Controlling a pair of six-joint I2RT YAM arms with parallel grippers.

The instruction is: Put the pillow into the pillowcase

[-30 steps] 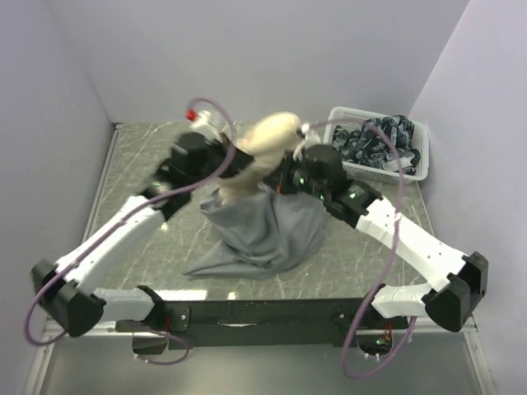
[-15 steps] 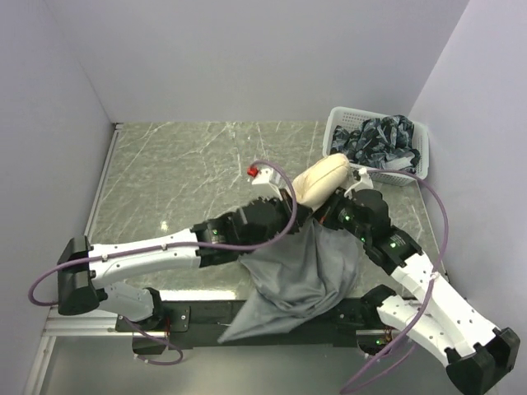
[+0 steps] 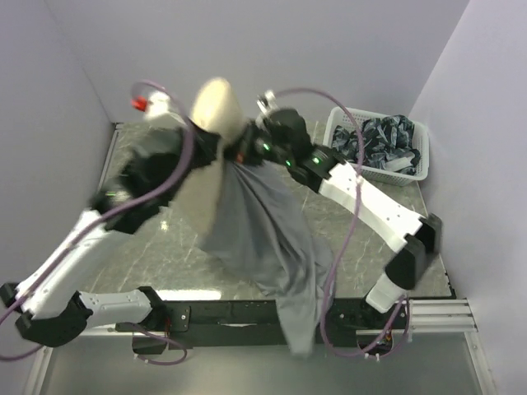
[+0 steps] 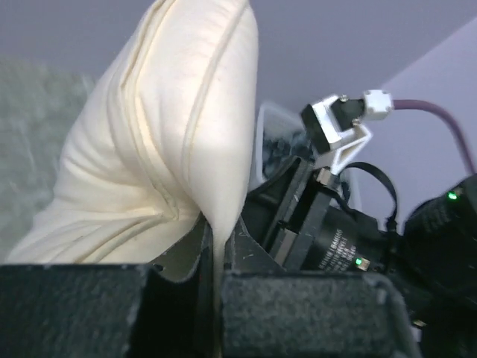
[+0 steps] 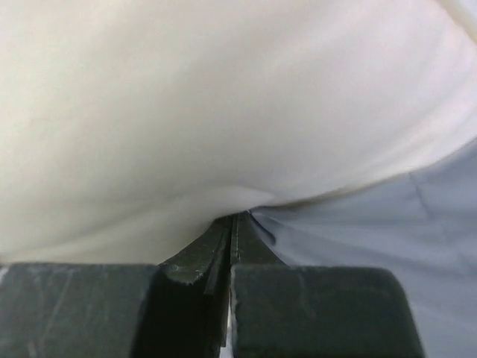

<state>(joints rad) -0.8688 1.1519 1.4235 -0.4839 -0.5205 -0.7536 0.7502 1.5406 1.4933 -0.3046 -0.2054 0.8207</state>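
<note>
Insertion is partway: the pillow [image 3: 216,111] pokes from the pillowcase [image 3: 263,230], held above the table's [image 3: 370,263] far side, left of centre, grey tail hanging past the near edge. The left gripper [image 4: 216,246] is clamped on pillow fabric and the right gripper [image 5: 231,224] on the case's rim. The next move probably calls for a downward shake.

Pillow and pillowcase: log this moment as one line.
state: pillow top out of pillowcase, both held aloft | left gripper: shut on pillow | right gripper: shut on pillowcase | step: insertion unfinished
</note>
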